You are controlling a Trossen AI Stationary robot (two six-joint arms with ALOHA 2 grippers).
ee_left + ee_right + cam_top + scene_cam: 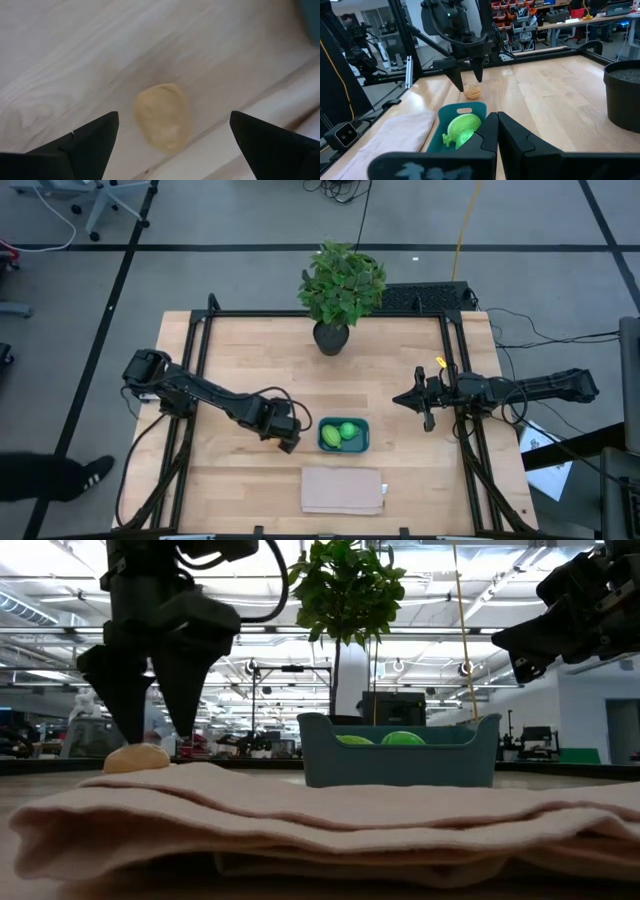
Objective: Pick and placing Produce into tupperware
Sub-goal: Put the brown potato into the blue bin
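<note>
The tan egg-like piece [163, 117] lies on the bare wood just left of the teal tupperware [343, 434]. My left gripper [174, 119] points straight down over it, open, one finger on each side, and its tips [150, 725] stop just above the piece [137, 757] without touching it. In the high view the gripper [285, 435] hides the piece. The green ball [347, 429] and the yellow-green fruit [332, 440] lie inside the tupperware. My right gripper [415, 400] waits shut and level, above the table near its right edge.
A folded beige cloth [342, 490] lies near the table's front edge, close to the tupperware and the tan piece. A leafy potted plant [340, 290] stands at the far middle. Bare wood lies between the tupperware and my right gripper.
</note>
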